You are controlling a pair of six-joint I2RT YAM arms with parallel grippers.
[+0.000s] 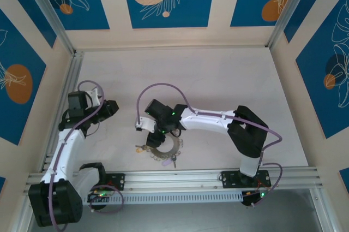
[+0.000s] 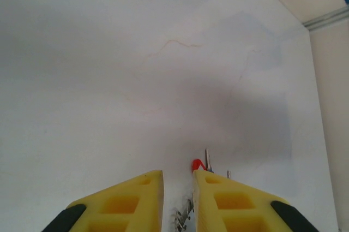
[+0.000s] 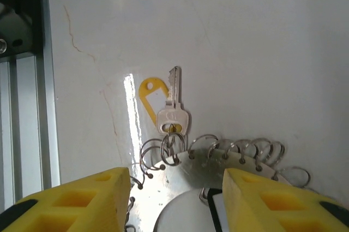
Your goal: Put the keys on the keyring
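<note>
Near and left of centre, the keyring [image 3: 188,174] lies flat: stiff, slick metal, best pinched across its rim. The right gripper [image 3: 177,183] straddles it, though I cannot tell whether it grips. Further left, the left gripper [image 2: 177,175] hangs part open and empty.

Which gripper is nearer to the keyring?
Right. The right gripper hangs directly over the keyring; the left gripper, part open and empty, is well off to the keyring's left.
</note>
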